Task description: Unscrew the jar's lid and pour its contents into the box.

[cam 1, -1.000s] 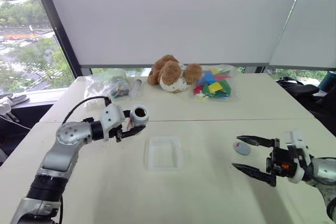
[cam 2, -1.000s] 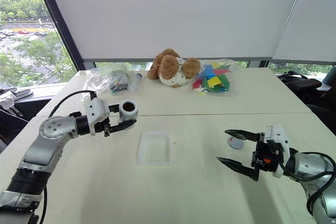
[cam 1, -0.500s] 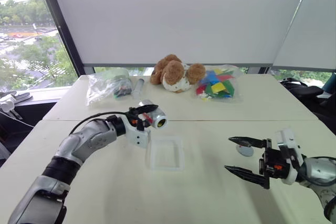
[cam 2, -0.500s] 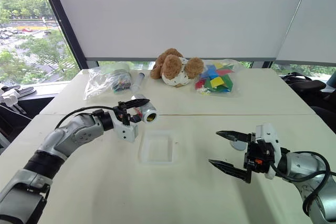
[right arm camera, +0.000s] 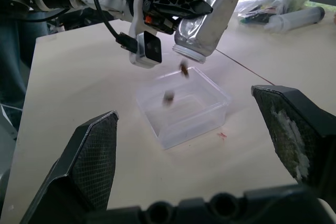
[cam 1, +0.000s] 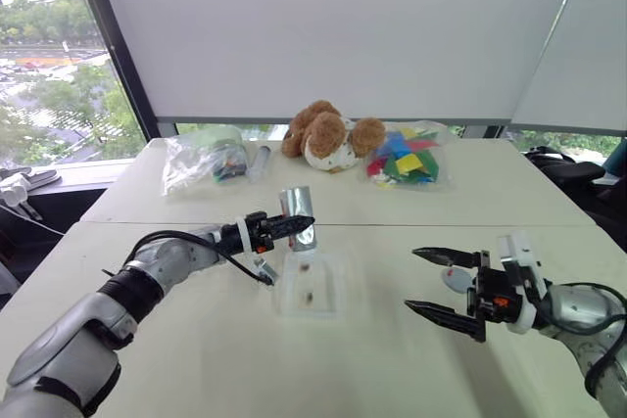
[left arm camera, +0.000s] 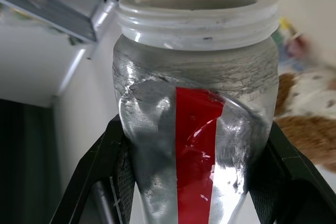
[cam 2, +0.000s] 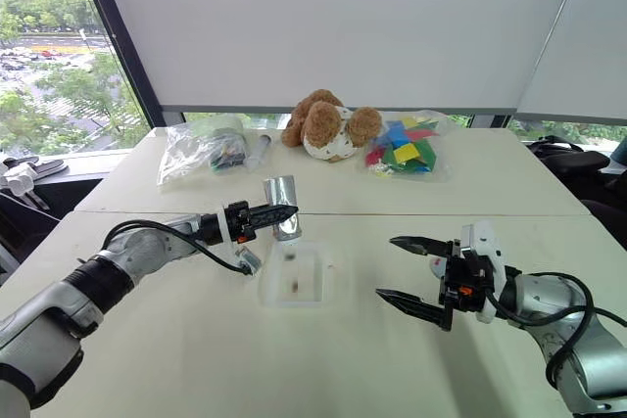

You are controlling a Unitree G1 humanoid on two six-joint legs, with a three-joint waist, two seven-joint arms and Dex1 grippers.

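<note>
The left gripper point(cam 1: 290, 226) is clamped on the jar point(cam 1: 297, 214), which is tipped mouth-down over the far end of the box point(cam 1: 312, 286) — the box sits at the middle of the table point(cam 1: 196, 340). None of the contents point(cam 1: 308, 295) lie inside it yet (two brown pieces are caught mid-fall in the right wrist view, just under the jar's rim). At about three o'clock from the box the right gripper point(cam 1: 439, 282) hangs with its fingers spread wide, holding nothing. The lid point(cam 1: 452, 276) lies flat on the table just behind it. At twelve o'clock, well beyond the box, a teddy bear point(cam 1: 328, 136) sits between two plastic bags.
</note>
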